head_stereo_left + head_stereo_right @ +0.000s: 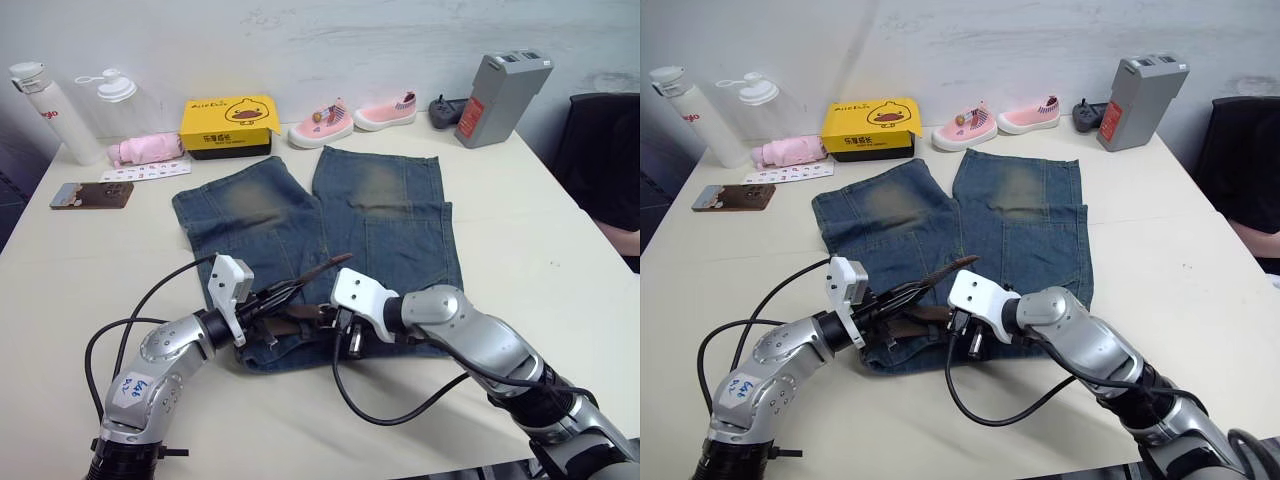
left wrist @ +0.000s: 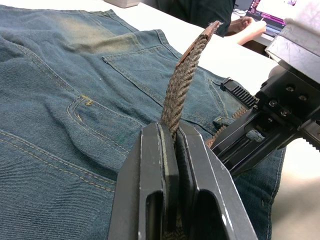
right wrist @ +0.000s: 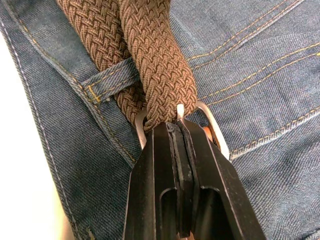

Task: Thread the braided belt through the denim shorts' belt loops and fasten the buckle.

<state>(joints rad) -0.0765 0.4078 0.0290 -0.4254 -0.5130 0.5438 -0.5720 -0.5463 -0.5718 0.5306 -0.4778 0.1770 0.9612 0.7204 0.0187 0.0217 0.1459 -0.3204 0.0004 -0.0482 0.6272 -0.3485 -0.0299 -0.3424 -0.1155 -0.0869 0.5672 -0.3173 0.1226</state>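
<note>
Both grippers work at the near edge of the counter [image 1: 90, 300], over the waistband of the shorts.

Counter: pale, wide, carrying everything.

Denim shorts [image 1: 390, 220]: spread flat mid-counter, waist toward the robot, legs pointing away, a faded tan patch on each leg.

Grey box [image 1: 502, 98] with a red label stands upright at the far right. Yellow box [image 1: 228, 125] with a duck picture lies at the far edge, two pink shoes [image 1: 322, 126] just right of it, two white bottles [image 1: 45, 112] and a pink bundle [image 1: 146, 150] to its left. Dark phone-like slab [image 1: 91, 194] lies flat at the left.

Braided belt [image 3: 150, 55]: brown, lying along the waistband; one length passes under a belt loop [image 3: 111, 79], a second length lies over it. Its free tip [image 2: 192, 55] rises off the denim in an arc.

Left gripper [image 2: 175, 145]: clenched on the belt's free end, strap pinched between the fingers, tip standing up above them.

Right gripper [image 3: 180, 132]: clamped on the buckle [image 3: 212, 127], pressed low against the waistband just beside the left gripper. Silver frame shows to either side of the fingers; prong pokes up between them, where the braid enters the frame.
</note>
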